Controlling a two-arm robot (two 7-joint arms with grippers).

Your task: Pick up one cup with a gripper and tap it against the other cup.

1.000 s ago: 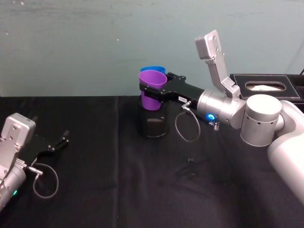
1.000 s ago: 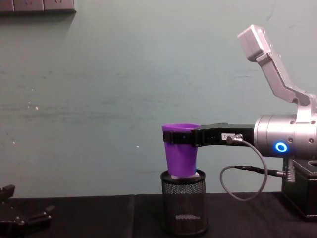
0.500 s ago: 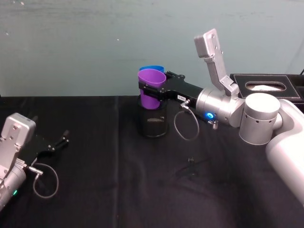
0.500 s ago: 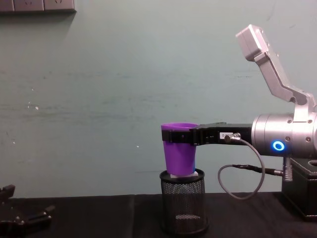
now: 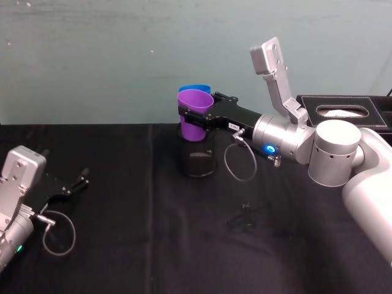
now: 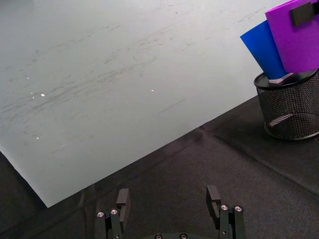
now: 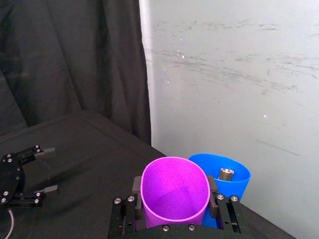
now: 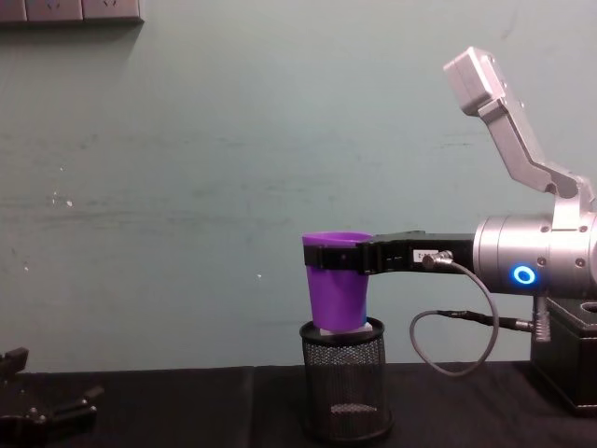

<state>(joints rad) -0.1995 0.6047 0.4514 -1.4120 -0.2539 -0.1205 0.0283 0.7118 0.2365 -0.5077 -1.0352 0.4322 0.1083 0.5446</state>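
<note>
My right gripper [image 5: 196,115] is shut on the purple cup [image 5: 195,110], its flat black jaws clamping the cup just under the rim [image 8: 336,257]. The cup hangs upright with its base at the mouth of a black mesh pen holder [image 8: 343,392]. The blue cup [image 5: 195,89] stands on top of that holder right behind the purple one. In the right wrist view the purple cup [image 7: 174,191] and the blue cup [image 7: 229,174] sit rim against rim and seem to touch. My left gripper [image 5: 78,182] is held open above the table at the far left.
A black tissue box [image 5: 343,110] stands at the back right behind my right arm. A small dark object [image 5: 245,208] lies on the black cloth in front of the mesh holder [image 5: 196,160]. A pale wall closes the back of the table.
The right gripper has held the purple cup almost still, close against the blue cup. The left arm has not moved.
</note>
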